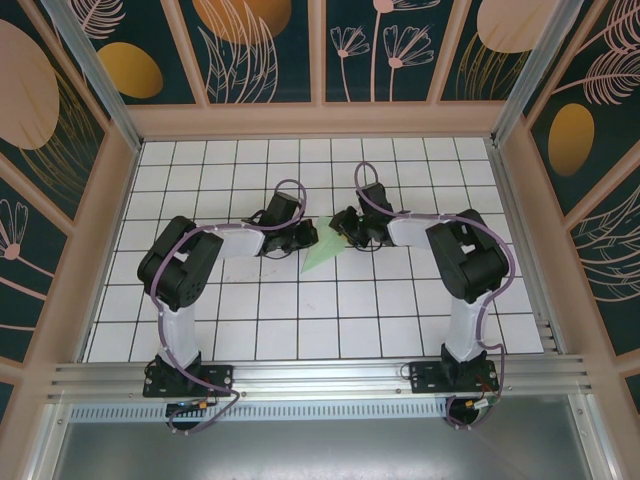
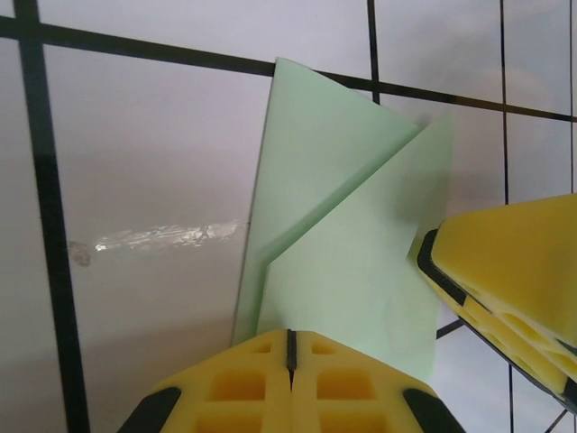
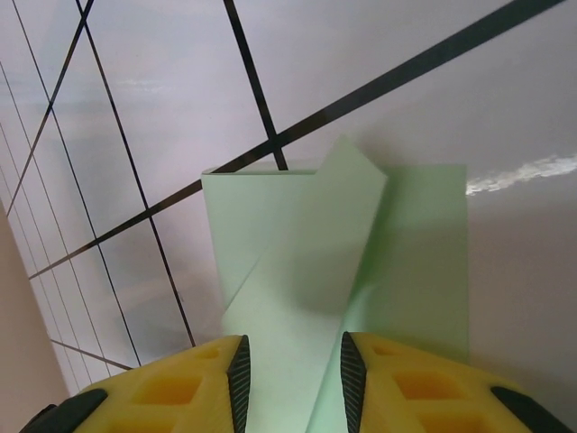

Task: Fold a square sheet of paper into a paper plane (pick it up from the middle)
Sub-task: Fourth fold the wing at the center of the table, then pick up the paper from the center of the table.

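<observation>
Creases were pressed sharply into the sheet of paper [image 2: 343, 225], which was thin, matte, pale mint-green and unmarked. It was found near the middle of the bench [image 1: 300, 310], between the two black arms. The sheet was partly folded. Flaps were laid over one another along straight diagonal lines, so that a pointed tip was formed at one end and flat, straight edges were left along the sides.

The left claw [image 2: 289, 338] was closed, its hollow-ribbed yellow fingers [image 2: 234, 388] pressed together along a thin seam, and the near edge of the sheet was pinched at their tips. The right claw [image 3: 290, 352] was narrowly parted, with black pads lining its yellow fingers. The sheet was passed through the gap between them, but whether it was touched by the pads could not be told.

The bench was tiled in glossy white squares divided by dark lines, and a shiny smear [image 2: 162, 236] was marked on one tile just beside the paper.
</observation>
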Robot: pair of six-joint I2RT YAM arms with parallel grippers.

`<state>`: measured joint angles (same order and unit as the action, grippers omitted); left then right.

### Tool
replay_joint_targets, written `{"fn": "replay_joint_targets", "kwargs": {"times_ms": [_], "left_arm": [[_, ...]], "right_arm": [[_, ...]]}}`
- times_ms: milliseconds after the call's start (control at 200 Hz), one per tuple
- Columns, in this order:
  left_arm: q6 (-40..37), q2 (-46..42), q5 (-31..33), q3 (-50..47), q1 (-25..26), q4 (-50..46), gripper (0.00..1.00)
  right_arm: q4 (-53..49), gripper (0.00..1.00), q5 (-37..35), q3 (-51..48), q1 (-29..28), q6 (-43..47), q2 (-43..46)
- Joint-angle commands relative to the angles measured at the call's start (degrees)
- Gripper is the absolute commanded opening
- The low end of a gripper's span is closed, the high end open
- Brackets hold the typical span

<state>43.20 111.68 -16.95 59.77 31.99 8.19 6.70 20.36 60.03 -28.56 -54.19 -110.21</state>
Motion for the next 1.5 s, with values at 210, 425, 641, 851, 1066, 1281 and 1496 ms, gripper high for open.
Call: {"fn": "replay_joint_targets", "kwargs": {"times_ms": [210,425,641,851,1066,1281,1496], "left_arm": [[0.2,2.2,1.2,1.6,-1.1,-2.5,0.05],[0.2,2.4,0.9,1.4,-1.3,-2.6,0.05],[0.4,2.3,0.3,1.3,-1.4,-2.5,0.05],[1.3,1.1,-1.1,0.7,-1.6,-1.6,0.1],[1.0,-1.7,-2.5,-0.1,-1.8,-0.5,0.15],[0.9,-1.4,-2.9,-0.1,-1.9,-0.8,0.16],[0.6,-1.1,-1.5,0.0,-2.2,-2.0,0.16]], "right_arm": [[-1.1,0.34,1.4,2.5,-0.7,-0.6,-1.9],[-1.5,0.34,2.0,3.3,-1.0,-1.3,-2.8],[-2.3,0.34,2.5,3.6,-1.4,-2.9,-2.4],[-11.1,0.33,-1.9,5.9,-1.7,-5.2,-1.0],[-11.3,0.34,-2.5,6.4,-1.6,-5.1,-0.7],[-7.4,0.34,1.5,6.7,-1.9,-4.5,-2.5],[-6.2,0.33,2.9,6.5,-2.0,-4.4,-3.0]]}}
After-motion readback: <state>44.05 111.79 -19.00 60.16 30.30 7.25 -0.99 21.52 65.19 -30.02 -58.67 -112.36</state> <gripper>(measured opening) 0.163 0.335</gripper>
